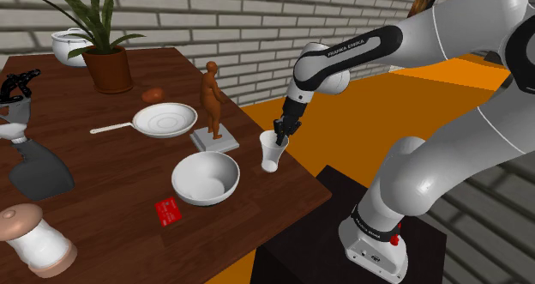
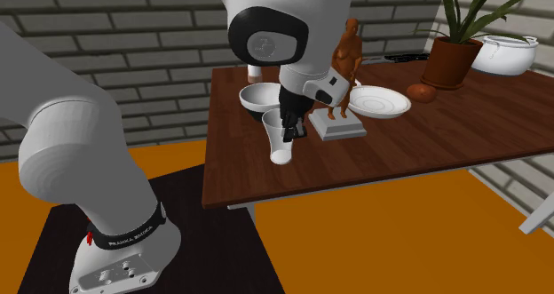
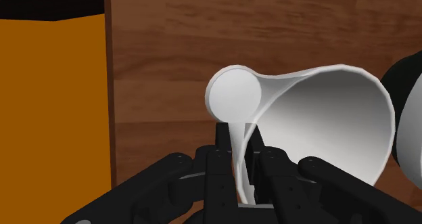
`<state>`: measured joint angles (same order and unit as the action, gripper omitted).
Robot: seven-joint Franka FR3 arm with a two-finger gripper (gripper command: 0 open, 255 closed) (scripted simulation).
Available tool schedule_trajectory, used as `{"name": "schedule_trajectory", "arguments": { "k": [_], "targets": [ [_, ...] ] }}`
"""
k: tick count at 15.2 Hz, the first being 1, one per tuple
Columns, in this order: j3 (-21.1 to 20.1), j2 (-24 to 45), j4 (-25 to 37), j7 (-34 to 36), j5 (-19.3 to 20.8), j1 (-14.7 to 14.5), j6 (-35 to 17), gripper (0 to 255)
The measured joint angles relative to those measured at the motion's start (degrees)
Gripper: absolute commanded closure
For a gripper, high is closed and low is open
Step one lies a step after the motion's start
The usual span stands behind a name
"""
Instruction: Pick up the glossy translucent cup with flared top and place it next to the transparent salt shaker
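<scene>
Counter [image 1: 129, 179], dark wood; white bowl [image 1: 206, 178], mid-route; salt shaker [image 1: 36, 239], at the shoulder view's lower left; pale flared cup [image 1: 273, 152], by the counter's edge nearest the stand [image 1: 300, 244]; jaws, clamped on its rim wall; I would raise it plumb, clear the bowl, then travel slowly, judging the one-wall pinch slip-prone.

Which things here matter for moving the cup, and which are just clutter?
In the job: white flared cup, clasped at its rim by the gripper; capped shaker, probably the target.
Lying about: white bowl, white pan, brown figurine, potted plant, red card.
</scene>
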<state>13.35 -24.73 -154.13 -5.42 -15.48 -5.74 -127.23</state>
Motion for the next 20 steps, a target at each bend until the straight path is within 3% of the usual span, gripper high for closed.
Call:
{"name": "schedule_trajectory", "arguments": {
  "k": [20],
  "targets": [
    [-1.56,-6.95,9.02,5.58,2.87,1.26,15.19,255]
  ]
}}
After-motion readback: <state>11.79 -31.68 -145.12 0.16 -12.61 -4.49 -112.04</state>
